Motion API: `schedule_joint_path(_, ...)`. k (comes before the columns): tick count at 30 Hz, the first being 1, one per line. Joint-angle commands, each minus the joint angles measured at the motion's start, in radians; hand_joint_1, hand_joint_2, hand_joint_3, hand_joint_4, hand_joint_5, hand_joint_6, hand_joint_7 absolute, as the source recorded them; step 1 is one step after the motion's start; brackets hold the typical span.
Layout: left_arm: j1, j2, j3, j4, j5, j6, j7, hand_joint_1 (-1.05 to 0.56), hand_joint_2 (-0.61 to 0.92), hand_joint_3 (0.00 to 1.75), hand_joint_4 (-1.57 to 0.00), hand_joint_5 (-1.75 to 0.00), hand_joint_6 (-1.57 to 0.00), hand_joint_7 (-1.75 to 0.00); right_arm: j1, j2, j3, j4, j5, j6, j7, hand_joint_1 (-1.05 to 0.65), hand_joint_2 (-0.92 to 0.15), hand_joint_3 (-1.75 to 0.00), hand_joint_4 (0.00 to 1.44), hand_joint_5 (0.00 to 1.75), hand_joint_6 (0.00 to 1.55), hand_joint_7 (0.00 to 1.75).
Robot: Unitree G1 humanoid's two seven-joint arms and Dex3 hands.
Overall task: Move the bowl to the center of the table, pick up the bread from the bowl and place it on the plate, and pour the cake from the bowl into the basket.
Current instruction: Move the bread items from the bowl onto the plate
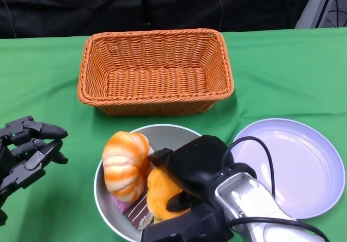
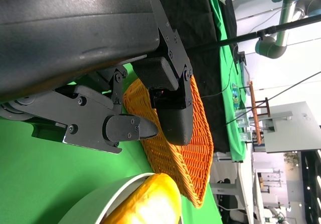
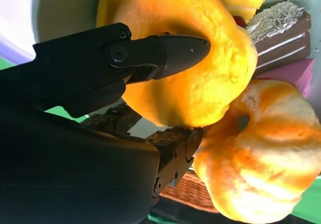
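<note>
Right hand [image 1: 187,179] is down in the bowl [image 1: 162,135] at the lower centre of the head view, and its fingers [image 3: 170,50] are open around the orange bread [image 1: 160,193], one finger across the top of it and another beside it, as the right wrist view shows plainly. Just beside that piece, at the bowl's left side, sits a second, striped orange-and-white bread [image 1: 126,165], touching the first. Tucked below the two, at the bowl's near edge, there's a slice of layered brown cake [image 1: 135,208] with a pink base. Over at the lower left of the frame, the left hand [image 1: 28,152] hovers above the green tablecloth [image 1: 43,84], fingers nearly closed and holding nothing, well clear of the bowl. Upper centre, the orange wicker basket [image 1: 155,71] stands just behind the bowl. Lower right, the pale lilac plate [image 1: 295,166] lies beside the bowl.
</note>
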Motion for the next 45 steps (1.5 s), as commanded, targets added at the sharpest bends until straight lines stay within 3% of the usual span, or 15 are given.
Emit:
schedule_joint_path(1,-0.003,0.01,0.008,0.008,-0.007,-0.005,-0.003,-0.1,0.92,0.34,-0.75,-1.32,-0.93,-0.74,0.016,0.006,-0.004,0.031,-0.03,-0.022,-0.057,-0.65,-0.92,-0.08,0.82,0.16,0.53,0.05)
schedule_joint_path(2,-0.002,0.009,0.008,0.006,-0.007,-0.005,-0.001,-0.1,0.92,0.33,-0.75,-1.32,-0.93,-0.74,0.011,0.001,0.002,0.055,-0.047,-0.04,-0.102,-0.64,-0.92,-0.07,0.83,0.17,0.54,0.05)
schedule_joint_path(3,-0.002,0.008,0.008,0.004,-0.006,-0.004,0.0,-0.09,0.92,0.34,-0.75,-1.32,-0.93,-0.74,0.008,-0.002,0.005,0.073,-0.06,-0.055,-0.133,-0.52,-0.92,-0.04,0.87,0.39,0.67,0.05)
schedule_joint_path(6,-0.003,0.007,0.008,0.005,-0.008,-0.004,0.0,-0.1,0.92,0.34,-0.75,-1.32,-0.94,-0.74,-0.001,-0.004,-0.006,0.128,-0.059,-0.103,-0.211,-0.35,-0.88,-0.01,0.77,0.86,0.8,0.02)
schedule_joint_path(8,-0.003,0.009,0.008,0.007,-0.006,-0.007,-0.002,-0.1,0.92,0.34,-0.75,-1.31,-0.94,-0.74,-0.016,-0.003,-0.018,0.16,-0.051,-0.125,-0.222,-0.29,-0.87,0.0,0.73,0.97,0.81,0.01)
schedule_joint_path(11,-0.005,0.012,0.009,0.01,-0.005,-0.011,-0.003,-0.09,0.92,0.35,-0.74,-1.32,-0.94,-0.74,-0.033,0.009,-0.038,0.193,-0.033,-0.139,-0.219,-0.27,-0.89,-0.01,0.72,1.01,0.83,0.02)
schedule_joint_path(14,-0.007,0.013,0.01,0.012,-0.006,-0.01,-0.003,-0.09,0.92,0.35,-0.75,-1.32,-0.94,-0.74,-0.05,0.021,-0.071,0.204,0.004,-0.139,-0.18,-0.25,-0.91,0.0,0.7,1.16,0.84,0.02)
schedule_joint_path(18,-0.006,0.013,0.009,0.009,-0.006,-0.007,-0.001,-0.09,0.92,0.35,-0.74,-1.32,-0.94,-0.75,-0.065,0.021,-0.099,0.214,0.02,-0.143,-0.172,-0.24,-0.87,0.0,0.73,1.2,0.98,0.06)
schedule_joint_path(24,-0.007,0.011,0.012,0.012,-0.011,-0.009,-0.004,-0.08,0.92,0.36,-0.74,-1.32,-0.93,-0.74,-0.073,0.008,-0.13,0.215,0.038,-0.171,-0.176,-0.25,-0.86,0.0,0.76,1.05,1.03,0.03)
schedule_joint_path(33,-0.008,0.013,0.012,0.018,-0.004,-0.012,0.001,-0.09,0.92,0.36,-0.74,-1.31,-0.93,-0.74,-0.05,0.018,-0.232,0.205,0.159,-0.257,-0.309,-0.27,-0.9,-0.02,0.76,0.94,1.07,0.02)
schedule_joint_path(38,-0.007,0.012,0.013,0.016,-0.008,-0.005,0.0,-0.11,0.92,0.35,-0.73,-1.32,-0.93,-0.75,-0.051,0.008,-0.267,0.166,0.192,-0.292,-0.352,-0.36,-0.9,0.0,0.68,1.15,1.08,0.01)
schedule_joint_path(41,-0.005,0.01,0.013,0.01,-0.009,0.001,0.003,-0.12,0.92,0.33,-0.73,-1.33,-0.93,-0.76,-0.042,0.017,-0.297,0.138,0.229,-0.296,-0.351,-0.33,-0.89,0.0,0.62,1.36,1.12,0.04)
schedule_joint_path(43,-0.007,0.009,0.013,0.013,-0.008,-0.003,0.003,-0.11,0.92,0.33,-0.73,-1.33,-0.93,-0.76,-0.033,0.027,-0.318,0.121,0.261,-0.296,-0.348,-0.29,-0.88,0.0,0.57,1.49,1.15,0.09)
schedule_joint_path(44,-0.007,0.009,0.013,0.015,-0.008,-0.004,0.003,-0.11,0.92,0.33,-0.73,-1.33,-0.93,-0.76,-0.031,0.029,-0.322,0.117,0.269,-0.297,-0.348,-0.28,-0.88,0.0,0.56,1.51,1.08,0.25)
schedule_joint_path(45,-0.008,0.009,0.013,0.016,-0.009,-0.005,0.002,-0.11,0.92,0.33,-0.73,-1.33,-0.93,-0.76,-0.024,0.034,-0.337,0.106,0.294,-0.301,-0.347,-0.27,-0.88,0.0,0.56,1.52,0.92,0.57)
